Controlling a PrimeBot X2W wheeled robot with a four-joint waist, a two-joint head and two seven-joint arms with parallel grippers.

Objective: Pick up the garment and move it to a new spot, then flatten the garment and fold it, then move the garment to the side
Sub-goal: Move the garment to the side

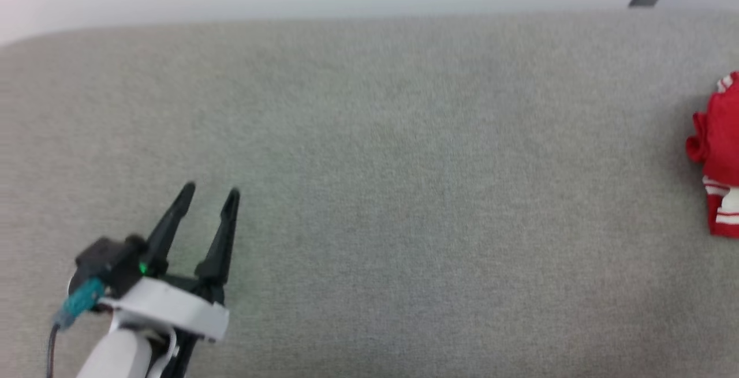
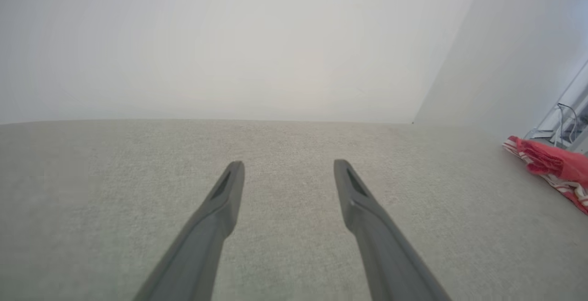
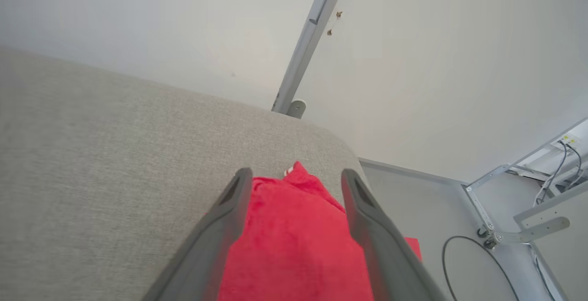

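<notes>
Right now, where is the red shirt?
The garment lies on the grey surface at the head view's far right edge, near its corner, before the open right gripper.

From the head we look steeply down on the grey padded surface, our left gripper at lower left. Our left wrist camera sits low, looking along that surface to the wall. Our right wrist camera hangs close over the garment, which all three views share at the surface's right end
</notes>
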